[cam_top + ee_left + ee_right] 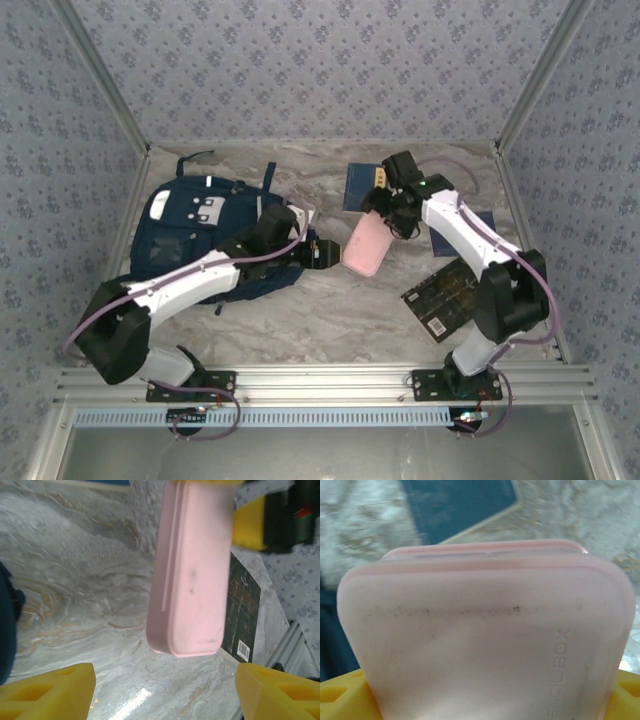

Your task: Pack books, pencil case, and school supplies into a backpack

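The top camera looks down from behind the arm bases (pixel 190 385) onto the table (pixel 300 320). Both wrist cameras face the pink pencil case (pixel 364 245) closely; all views share it.

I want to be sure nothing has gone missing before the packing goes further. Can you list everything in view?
backpack: one, navy, left side of the table, under the left arm
pencil case: one, pink, mid-table, between the two grippers
navy books: two, one far centre, one at the right, partly under the right arm
black book: one, near right
table: one, grey marble pattern
left gripper: one, yellow fingers, open, facing the pencil case
right gripper: one, yellow fingers, closed on the pencil case's far end
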{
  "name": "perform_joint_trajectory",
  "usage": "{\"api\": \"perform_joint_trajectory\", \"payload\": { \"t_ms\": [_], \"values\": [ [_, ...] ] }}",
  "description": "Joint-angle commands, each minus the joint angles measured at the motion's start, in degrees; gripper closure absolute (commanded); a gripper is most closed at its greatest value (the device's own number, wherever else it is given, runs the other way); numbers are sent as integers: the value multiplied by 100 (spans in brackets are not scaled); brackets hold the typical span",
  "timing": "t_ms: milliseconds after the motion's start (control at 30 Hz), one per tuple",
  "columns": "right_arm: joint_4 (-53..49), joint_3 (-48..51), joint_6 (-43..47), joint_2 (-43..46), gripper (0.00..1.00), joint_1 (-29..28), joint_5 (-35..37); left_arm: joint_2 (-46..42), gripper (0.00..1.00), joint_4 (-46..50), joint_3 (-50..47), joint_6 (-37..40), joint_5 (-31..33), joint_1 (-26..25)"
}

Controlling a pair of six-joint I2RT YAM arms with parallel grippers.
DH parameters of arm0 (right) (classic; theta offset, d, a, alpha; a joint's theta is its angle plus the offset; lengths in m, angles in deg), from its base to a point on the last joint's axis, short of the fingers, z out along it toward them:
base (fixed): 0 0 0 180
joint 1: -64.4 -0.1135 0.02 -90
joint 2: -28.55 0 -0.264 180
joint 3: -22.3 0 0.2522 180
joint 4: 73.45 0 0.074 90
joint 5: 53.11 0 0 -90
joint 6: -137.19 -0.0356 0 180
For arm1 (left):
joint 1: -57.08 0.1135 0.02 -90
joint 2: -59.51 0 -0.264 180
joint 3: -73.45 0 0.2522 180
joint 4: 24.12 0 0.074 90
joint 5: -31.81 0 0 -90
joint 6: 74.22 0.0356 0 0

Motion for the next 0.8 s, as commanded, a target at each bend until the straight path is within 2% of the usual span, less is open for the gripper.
{"api": "perform_joint_trajectory", "payload": {
  "t_ms": [0, 67, 233, 400, 500, 667, 767],
  "values": [
    [-145, -173, 552, 276, 27, -151, -287, 251, 26, -98, 427, -134, -968, 72],
    [-44, -131, 593, 434, 27, -238, -450, 396, 26, -297, 551, -280, -1336, 75],
    [99, -53, 666, 651, 26, -482, -733, 521, 26, -671, 633, -455, -1650, 76],
    [187, 45, 727, 845, 26, -708, -861, 560, 31, -1284, 463, -792, -1923, 72],
    [225, 141, 748, 943, 26, -750, -983, 574, 38, -1710, 348, -1071, -2037, 94],
    [336, 336, 660, 1156, 26, -783, -1016, 559, 56, -2457, 195, -1577, -2118, 91],
    [327, 355, 603, 1221, 25, -786, -988, 542, 63, -2723, 123, -1736, -2128, 73]
  ]
}}
